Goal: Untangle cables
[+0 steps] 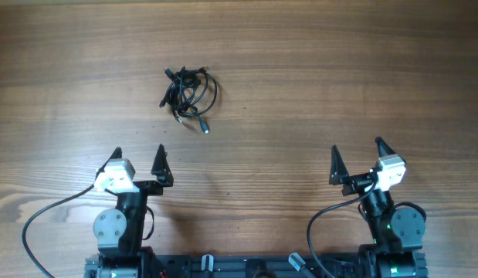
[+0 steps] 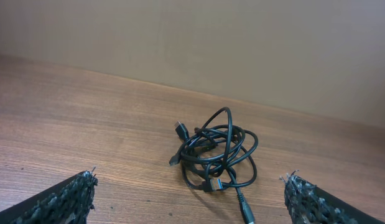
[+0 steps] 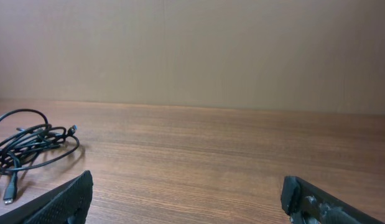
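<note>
Cables (image 1: 182,91): several thin black cords, bunched in one loose tangle of overlapping loops, lying flat on table (image 1: 339,77). Posn: left of centre, nearer far edge than near edge, well clear of both. Small connectors poke out round the bunch; one plug (image 1: 205,128) trails out twd near edge.

No text, label, brand, number or sign can be read anywhere in these views.
</note>
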